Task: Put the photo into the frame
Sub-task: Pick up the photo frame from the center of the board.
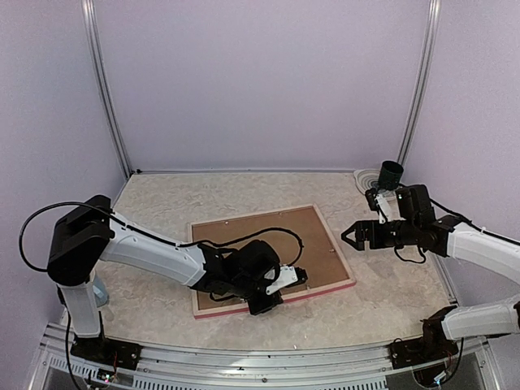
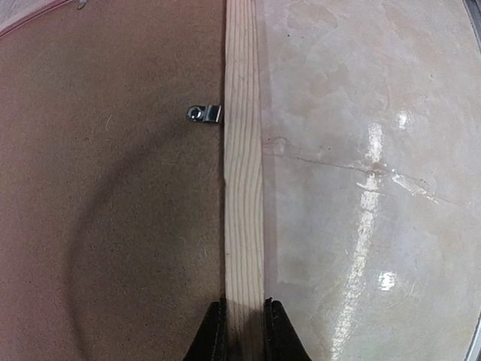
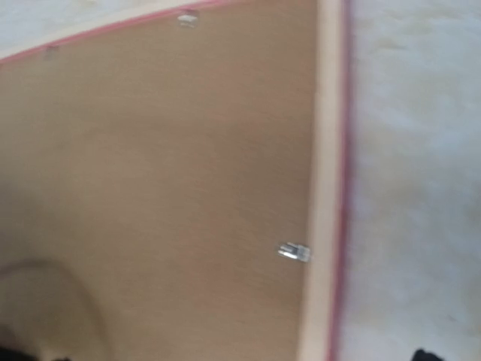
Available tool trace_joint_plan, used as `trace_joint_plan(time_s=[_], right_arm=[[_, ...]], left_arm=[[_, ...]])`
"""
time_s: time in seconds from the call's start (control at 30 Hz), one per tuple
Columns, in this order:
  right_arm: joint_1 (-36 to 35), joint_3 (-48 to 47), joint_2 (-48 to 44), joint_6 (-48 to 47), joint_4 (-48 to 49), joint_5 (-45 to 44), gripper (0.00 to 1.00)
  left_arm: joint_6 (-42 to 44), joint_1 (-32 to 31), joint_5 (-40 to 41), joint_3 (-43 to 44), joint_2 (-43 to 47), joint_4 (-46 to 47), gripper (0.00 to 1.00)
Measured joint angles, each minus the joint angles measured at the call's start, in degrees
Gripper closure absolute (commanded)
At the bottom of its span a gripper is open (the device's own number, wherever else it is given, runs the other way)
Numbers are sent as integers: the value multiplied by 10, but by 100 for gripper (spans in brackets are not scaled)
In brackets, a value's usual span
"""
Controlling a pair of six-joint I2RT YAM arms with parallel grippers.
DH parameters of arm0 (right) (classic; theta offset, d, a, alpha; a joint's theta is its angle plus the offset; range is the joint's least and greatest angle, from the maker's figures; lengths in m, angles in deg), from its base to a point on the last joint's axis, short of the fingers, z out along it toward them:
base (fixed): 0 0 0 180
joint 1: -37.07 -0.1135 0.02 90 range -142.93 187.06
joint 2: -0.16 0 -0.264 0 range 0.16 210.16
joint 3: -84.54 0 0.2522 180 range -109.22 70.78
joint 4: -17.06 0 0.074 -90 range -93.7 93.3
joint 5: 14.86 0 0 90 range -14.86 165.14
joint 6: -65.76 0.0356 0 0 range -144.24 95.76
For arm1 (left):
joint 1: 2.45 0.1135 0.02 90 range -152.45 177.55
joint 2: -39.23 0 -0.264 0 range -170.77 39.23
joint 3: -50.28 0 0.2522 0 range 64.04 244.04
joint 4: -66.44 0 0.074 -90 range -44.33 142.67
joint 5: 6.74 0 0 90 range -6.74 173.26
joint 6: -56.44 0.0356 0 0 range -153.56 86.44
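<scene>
The frame [image 1: 342, 257] lies face down on the table, pale wood back up with pink-red edges. The brown backing board [image 1: 268, 236] fills it. The photo is hidden. My left gripper [image 1: 266, 304] is at the frame's near edge. In the left wrist view the gripper [image 2: 244, 332] is shut on the pale wood rail [image 2: 243, 150], one finger on each side. My right gripper [image 1: 350, 236] hovers open and empty just right of the frame's right edge. The right wrist view shows that rail [image 3: 325, 150] and the board [image 3: 150, 188] below it.
Small metal tabs [image 2: 204, 113] [image 3: 294, 253] stick out from the rails onto the backing board. A dark green cup [image 1: 391, 173] stands at the table's back right corner. Purple walls close in the table on three sides.
</scene>
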Motion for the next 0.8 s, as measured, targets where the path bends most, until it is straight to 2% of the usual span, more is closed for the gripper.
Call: trace_joint_plan(time_s=[0.17,0.37,0.47,0.63,0.8], right_arm=[[0,23,-37,-11,35,67,4],[-21,25,-65,-28,54,93,4],[-66,6,-67,-47,37,80,4],[-172,-92,-65,-103,-31,16,4],[-231,-146,-67,-169,-70,-44,4]], left_arm=[[-1,0,0,18,1,-44,100],[-3,0,-1,47,25,-111,100],[-5,0,-3,64,43,-136,100],[-13,10,-18,79,68,-166,100],[-18,31,-56,83,93,-192,100]])
